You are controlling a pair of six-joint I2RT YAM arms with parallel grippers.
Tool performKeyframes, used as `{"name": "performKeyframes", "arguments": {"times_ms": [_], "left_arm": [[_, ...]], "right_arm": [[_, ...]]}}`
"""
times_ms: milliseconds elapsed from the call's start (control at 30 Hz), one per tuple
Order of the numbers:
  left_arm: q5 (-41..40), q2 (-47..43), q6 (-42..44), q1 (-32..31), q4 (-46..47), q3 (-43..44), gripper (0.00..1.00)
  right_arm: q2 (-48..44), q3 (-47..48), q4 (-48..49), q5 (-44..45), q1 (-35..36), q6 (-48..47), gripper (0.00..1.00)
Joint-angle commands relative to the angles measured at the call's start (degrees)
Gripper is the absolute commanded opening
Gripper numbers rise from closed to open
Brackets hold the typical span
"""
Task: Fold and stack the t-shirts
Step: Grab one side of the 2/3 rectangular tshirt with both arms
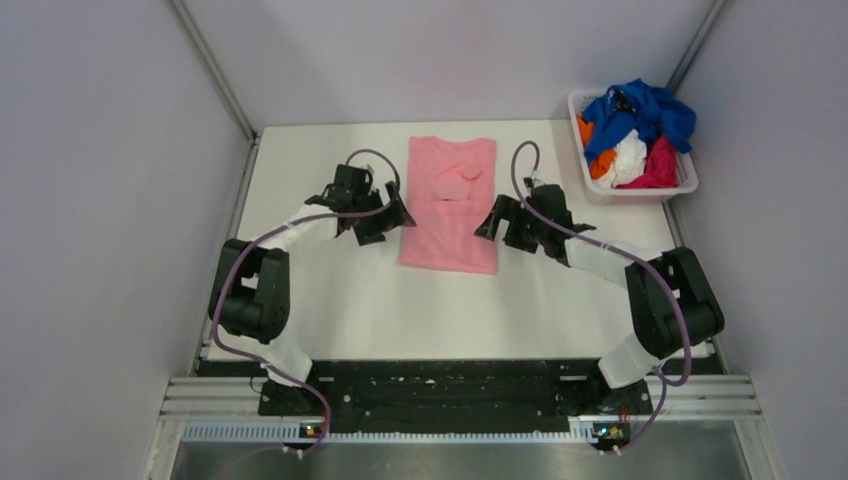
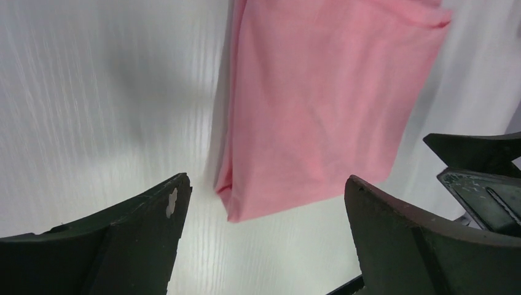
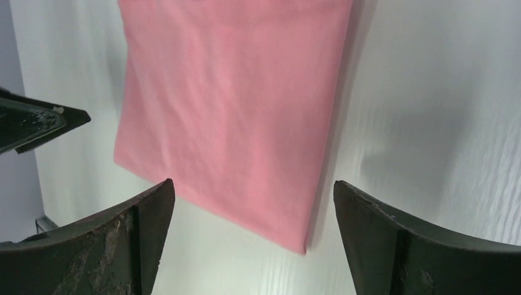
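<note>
A salmon-pink t-shirt [image 1: 449, 205] lies flat on the white table, folded into a compact rectangle with its sleeves tucked in. It also shows in the left wrist view [image 2: 319, 104] and the right wrist view [image 3: 233, 117]. My left gripper [image 1: 385, 218] is open and empty, just left of the shirt's left edge. My right gripper [image 1: 500, 222] is open and empty, just right of its right edge. Both hover near the shirt's near half. In each wrist view a near corner of the shirt lies between the spread jaws, untouched.
A white lattice basket [image 1: 683, 183] stands at the table's far right corner, holding royal blue [image 1: 645, 110], orange [image 1: 598, 160], white [image 1: 628, 158] and magenta [image 1: 660, 165] shirts in a heap. Grey walls close in on both sides.
</note>
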Motion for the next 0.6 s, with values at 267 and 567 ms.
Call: {"name": "performKeyframes", "arguments": {"times_ms": [267,567], "left_arm": [[2.62,0.9,-3.66,-2.06,6.23,-13.09,0.76],[5.1,2.61,-3.77,-3.21,6.78,-15.69,0.21]], "right_arm": [[-8.75,-13.68,-1.22,1.28,3.82,7.31,0.96],[-7.42,-14.31,-0.36,2.52,4.78,11.38,0.91]]}}
